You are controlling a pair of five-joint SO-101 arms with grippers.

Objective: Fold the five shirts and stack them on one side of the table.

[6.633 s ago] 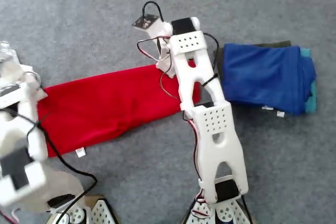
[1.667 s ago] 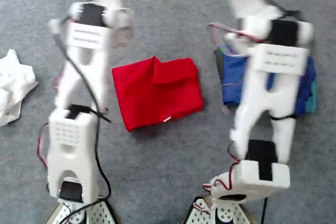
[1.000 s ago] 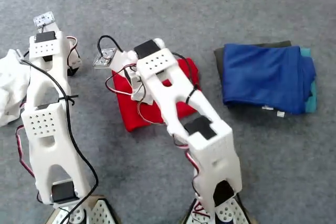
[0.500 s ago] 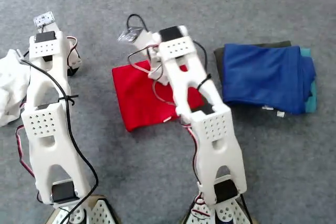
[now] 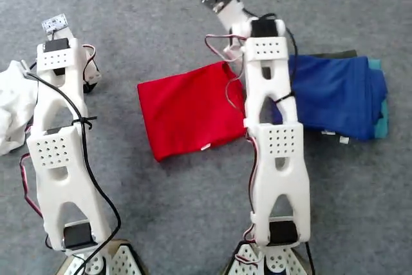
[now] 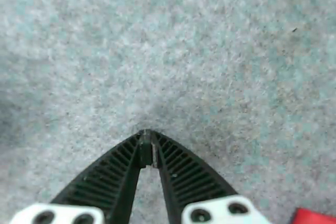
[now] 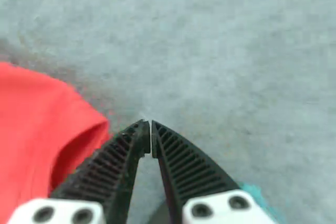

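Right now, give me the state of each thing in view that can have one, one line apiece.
red shirt: folded, lying flat on the table.
blue shirt: folded, on top of the stack at the table's side.
white shirt: crumpled, not yet folded.
left end effector: shut, empty, over bare table.
right end effector: shut, empty, by the red shirt's corner.
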